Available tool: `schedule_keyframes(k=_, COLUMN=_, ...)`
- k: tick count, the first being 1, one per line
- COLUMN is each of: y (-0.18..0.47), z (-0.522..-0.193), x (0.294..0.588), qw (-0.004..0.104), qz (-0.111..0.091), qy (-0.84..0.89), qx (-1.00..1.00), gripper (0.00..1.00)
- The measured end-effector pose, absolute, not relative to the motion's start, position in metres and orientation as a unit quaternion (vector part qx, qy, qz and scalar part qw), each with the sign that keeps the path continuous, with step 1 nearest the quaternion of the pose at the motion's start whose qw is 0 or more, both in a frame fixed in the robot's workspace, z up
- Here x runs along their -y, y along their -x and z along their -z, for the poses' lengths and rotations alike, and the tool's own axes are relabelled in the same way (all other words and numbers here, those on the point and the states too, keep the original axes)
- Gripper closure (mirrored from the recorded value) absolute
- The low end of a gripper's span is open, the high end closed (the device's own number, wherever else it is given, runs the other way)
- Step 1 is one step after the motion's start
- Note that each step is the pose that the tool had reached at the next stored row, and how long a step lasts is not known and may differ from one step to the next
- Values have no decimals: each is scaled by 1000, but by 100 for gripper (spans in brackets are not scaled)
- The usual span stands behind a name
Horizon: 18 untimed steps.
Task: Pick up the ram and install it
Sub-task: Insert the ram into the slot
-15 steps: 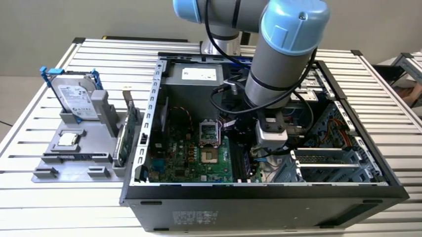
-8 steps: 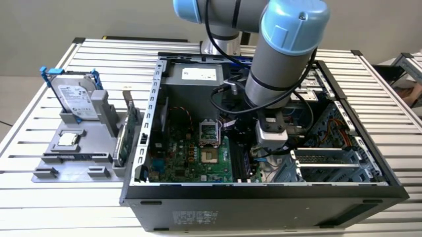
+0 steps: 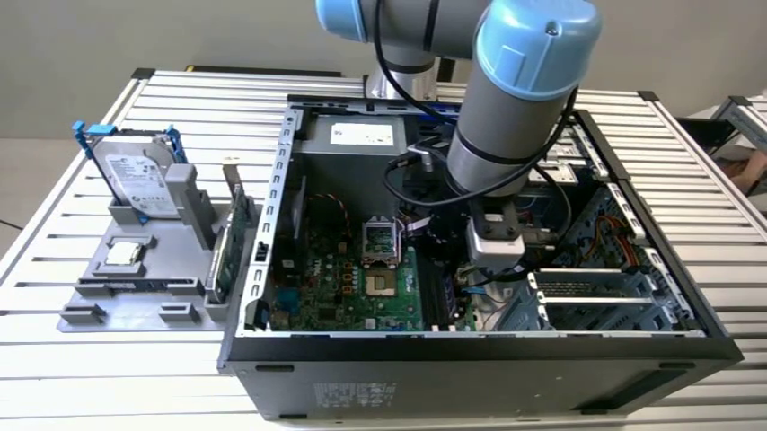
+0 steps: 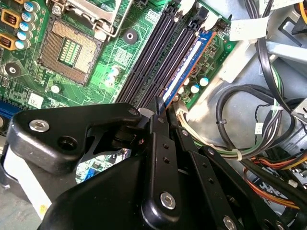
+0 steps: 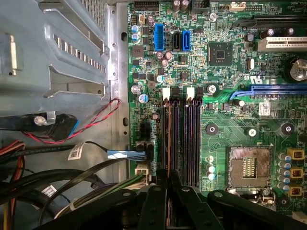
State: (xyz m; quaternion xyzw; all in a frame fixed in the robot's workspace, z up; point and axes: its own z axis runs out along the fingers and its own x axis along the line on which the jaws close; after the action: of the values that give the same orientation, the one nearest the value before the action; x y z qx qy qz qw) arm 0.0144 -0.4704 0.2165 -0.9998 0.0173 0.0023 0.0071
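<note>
Black fingers of the gripper are pinched narrow on the ram — its blue-labelled edge sits in the outermost memory slot of the green motherboard, centre of both wrist views.

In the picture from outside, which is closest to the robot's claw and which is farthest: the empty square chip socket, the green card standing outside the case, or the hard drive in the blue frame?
Measured from the gripper, in the exterior view:
1. Chip socket, inside the case, toward the exterior view's left of the gripper.
2. Green card, standing upright just outside the case wall.
3. Hard drive, in its blue frame, farthest toward the exterior view's left.
</note>
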Motion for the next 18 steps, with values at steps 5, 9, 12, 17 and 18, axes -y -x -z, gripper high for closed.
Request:
schedule_keyframes(k=5, y=-15, z=-216, x=470, qw=7, qz=-2, qy=1000, qx=-17, gripper=100)
schedule_keyframes(k=9, y=-15, z=-214, x=470, qw=7, qz=-2, qy=1000, qx=-17, gripper=100)
schedule_keyframes(k=12, y=-15, z=-213, x=470, qw=7, qz=-2, qy=1000, qx=-17, gripper=100)
schedule_keyframes(k=17, y=-15, z=-212, x=471, qw=7, qz=-2, qy=1000, qx=-17, gripper=100)
schedule_keyframes(k=18, y=-15, z=-212, x=471, qw=7, qz=-2, qy=1000, qx=-17, gripper=100)
